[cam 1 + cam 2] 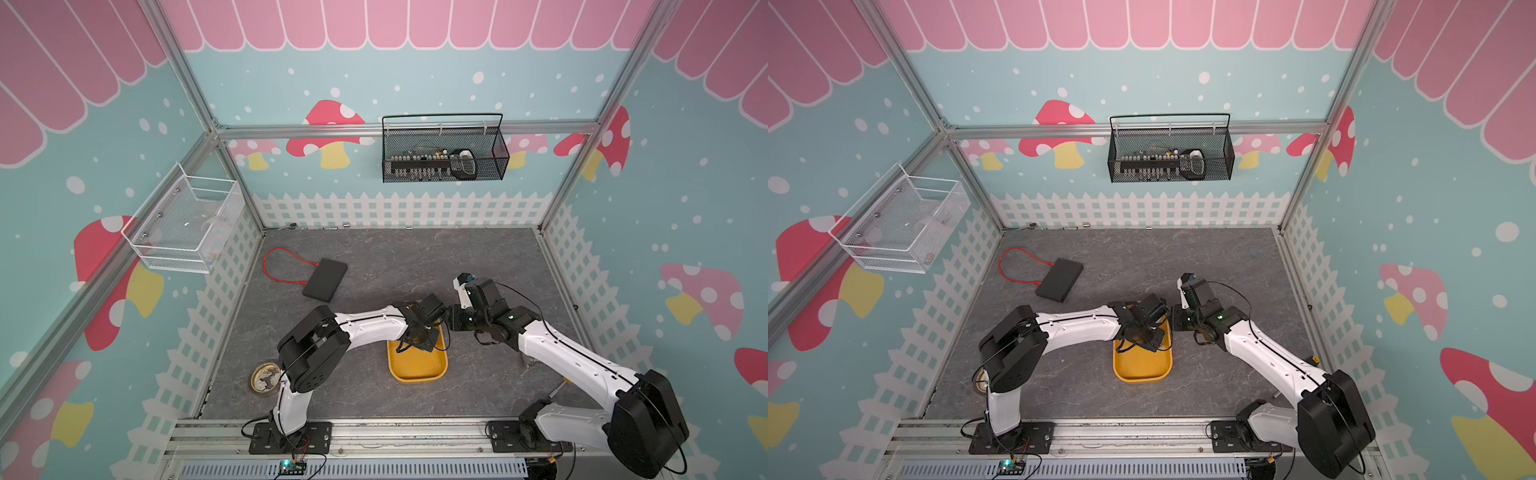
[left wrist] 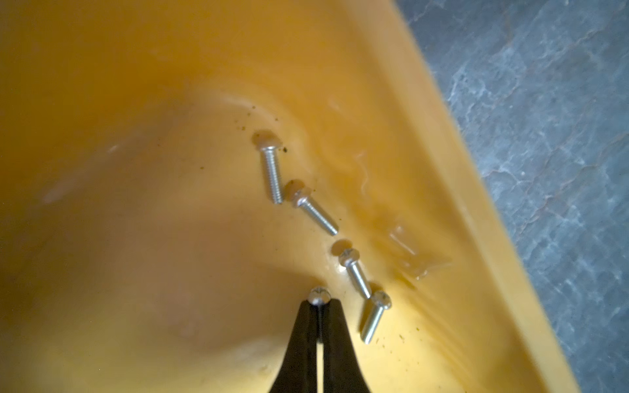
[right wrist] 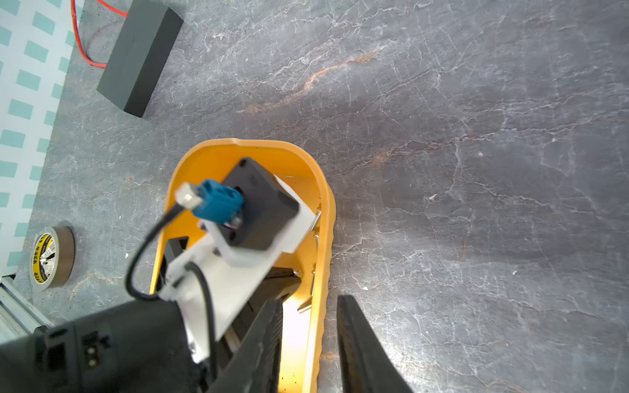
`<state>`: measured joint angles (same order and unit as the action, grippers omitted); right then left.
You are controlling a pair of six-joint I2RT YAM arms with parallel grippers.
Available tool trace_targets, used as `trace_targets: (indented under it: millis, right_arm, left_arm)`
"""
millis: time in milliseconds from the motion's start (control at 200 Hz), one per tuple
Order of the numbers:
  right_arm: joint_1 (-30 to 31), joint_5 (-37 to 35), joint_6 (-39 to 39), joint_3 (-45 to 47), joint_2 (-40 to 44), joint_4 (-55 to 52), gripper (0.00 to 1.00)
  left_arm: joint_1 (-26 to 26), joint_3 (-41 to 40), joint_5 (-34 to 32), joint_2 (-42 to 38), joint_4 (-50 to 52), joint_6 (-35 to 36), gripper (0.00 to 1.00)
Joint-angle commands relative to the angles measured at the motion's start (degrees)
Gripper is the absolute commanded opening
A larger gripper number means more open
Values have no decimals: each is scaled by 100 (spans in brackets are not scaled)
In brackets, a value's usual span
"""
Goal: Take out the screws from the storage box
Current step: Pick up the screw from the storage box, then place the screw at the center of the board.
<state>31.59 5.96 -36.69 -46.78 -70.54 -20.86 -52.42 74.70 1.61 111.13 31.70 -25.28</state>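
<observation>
inside storage box, left fingers clamp screw, head beyond tips, shank along them; right fingers apart in the air beside box.

Bright, even light fills both top views, straight lines bowing near the edges.
Inside the storage box the left wrist view blurs (amber glow, one soft shadow).

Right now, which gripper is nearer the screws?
Left. The left gripper is in the box, shut on one screw, the other screws beside it. The right gripper hovers beside the box, jaws apart.
</observation>
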Motion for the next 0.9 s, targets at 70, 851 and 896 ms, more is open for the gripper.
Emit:
trace_targets:
  millis: [70, 851, 896]
  right_arm:
    - [22, -31, 49, -159, 129, 131, 33]
    - [14, 194, 138, -164, -107, 311, 33]
    - [23, 195, 139, -171, -113, 313, 33]
  left_arm:
    - [592, -140, 333, -1210, 157, -74, 0]
    - [2456, -2473, 294, -1692, -707, 187, 1]
    - [2456, -2488, 282, -1689, -719, 189, 1]
